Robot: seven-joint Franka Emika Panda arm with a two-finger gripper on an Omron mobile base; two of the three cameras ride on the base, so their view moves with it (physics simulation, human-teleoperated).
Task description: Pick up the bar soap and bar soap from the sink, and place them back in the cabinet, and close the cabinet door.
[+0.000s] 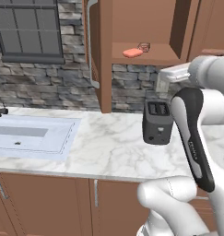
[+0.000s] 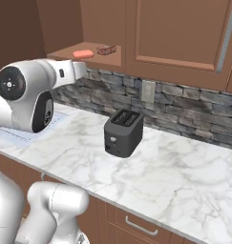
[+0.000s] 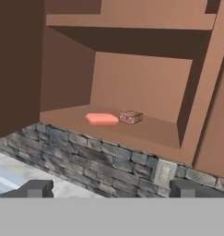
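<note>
Counter: marble [image 1: 109, 147], toaster [image 1: 157, 122] standing under the cabinet [image 3: 145, 87].
Soaps: orange bar [image 3: 102, 119] and brown bar [image 3: 131, 117] side by side on the cabinet's bottom shelf.
Door: [image 1: 96, 50] swung open at cabinet's left.
Sink: [image 1: 30, 136] far left of cabinet.
End effector: [image 3: 111, 188] fingers spread wide, empty, facing the cabinet.

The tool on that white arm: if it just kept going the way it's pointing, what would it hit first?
Probably the open cabinet: its bottom shelf with the orange soap and brown soap, or the back panel. Depth is hard to judge.
</note>
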